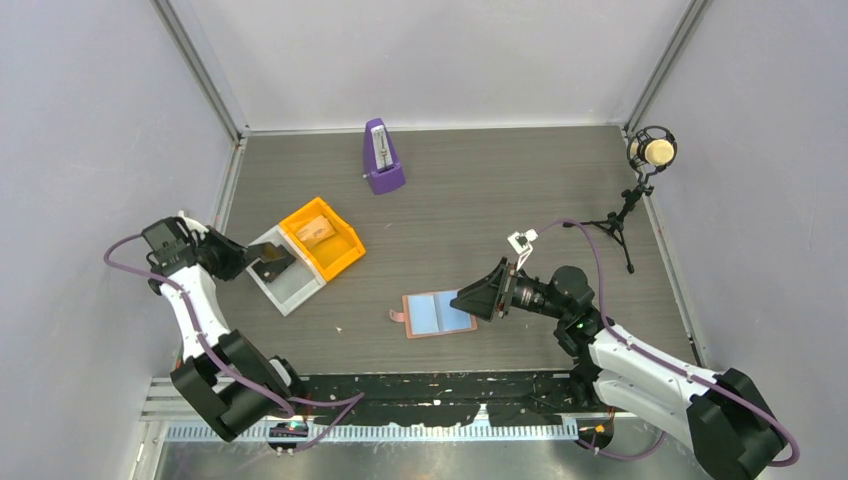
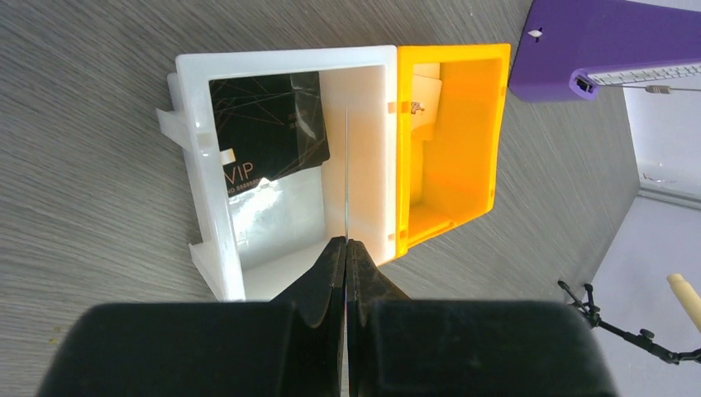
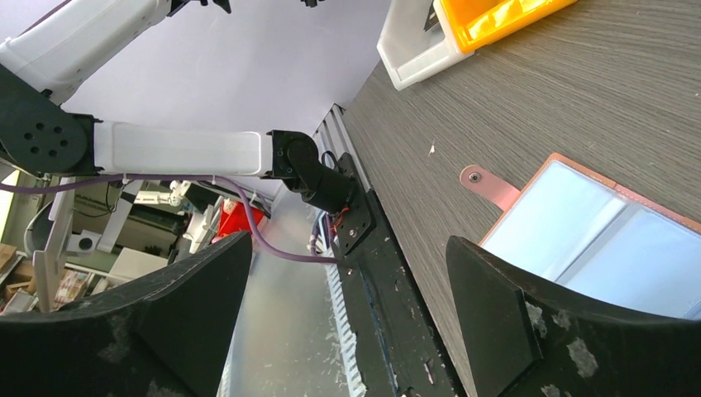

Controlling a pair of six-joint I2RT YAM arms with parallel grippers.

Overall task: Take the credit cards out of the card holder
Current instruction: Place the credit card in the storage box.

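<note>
1. A grey wood-grain table [image 1: 480, 220] carries everything.
2. A white bin [image 2: 198, 165] and an orange bin [image 2: 463, 107] stand touching side by side on the table's left part.
3. A purple metronome [image 1: 383, 158] stands upright near the far edge.
4. The card holder [image 1: 438, 314] lies spread open near the middle, blue-grey faces up and tab pointing left, well apart from the bins.
5. The right gripper [image 1: 468, 304] hovers at the holder's right edge, fingers wide apart and holding nothing.
6. The left gripper [image 2: 345, 246] is over the white bin, jaws pressed together on a thin card [image 2: 346, 165] seen edge-on.
7. A black card [image 2: 269, 124] marked VIP lies flat inside the white bin.
</note>
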